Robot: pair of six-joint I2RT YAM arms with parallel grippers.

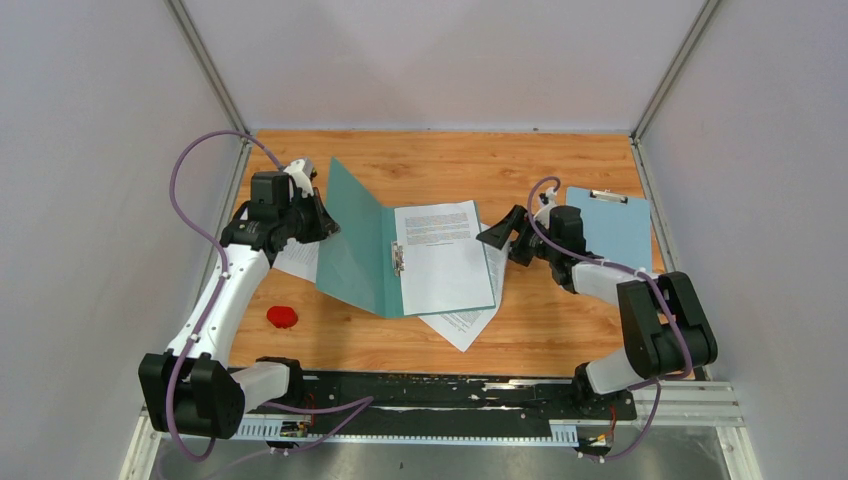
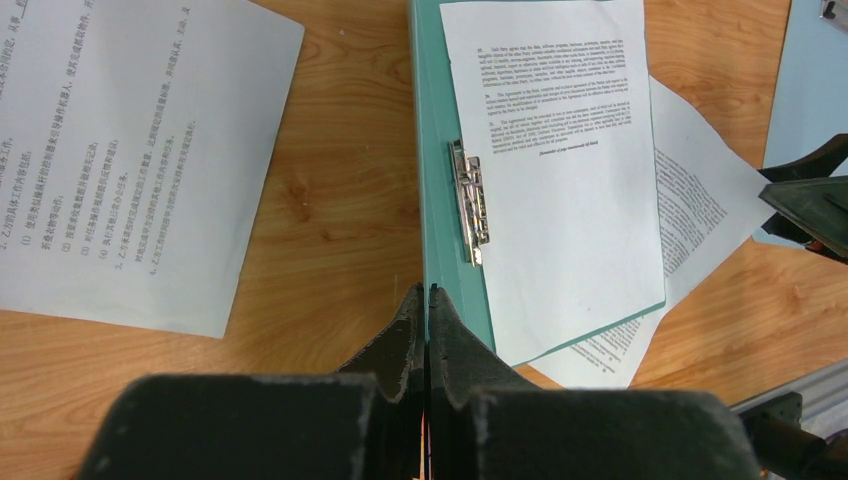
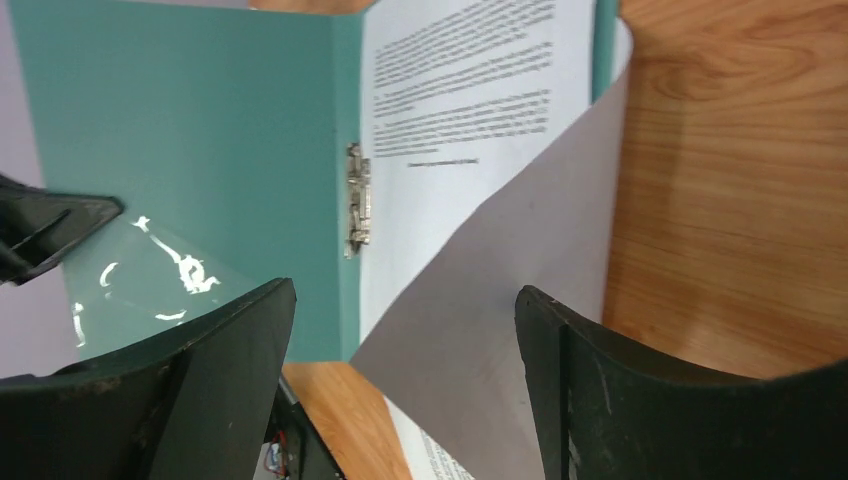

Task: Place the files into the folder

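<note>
The teal folder [image 1: 355, 240] lay open in the middle of the surface [image 1: 560, 320]. Its back cover was flat, and its front cover was held up at a slant by the left end effector [image 1: 320, 220], whose fingers were clamped together on the cover's outer edge. One printed sheet [image 1: 440, 255] rested on the flat cover beside the metal fastener [image 1: 398, 258]. A second sheet [image 1: 462, 325] was pinned under that cover, with one corner poking out toward the near side. A third sheet [image 1: 298, 262] lay on the surface behind the raised cover, below the left arm. The right end effector [image 1: 497, 237] hovered by the folder's right edge with its fingers spread apart and holding nothing, close to the light blue clipboard [image 1: 612, 228].

The likeliest trouble was the trapped second sheet. Pulling it out could drag the folder along, skew the sheet already inside, or crease the paper. The thin cover could also slip from the left pinch and fall shut early. The third sheet looked awkward to reach past the raised cover.
</note>
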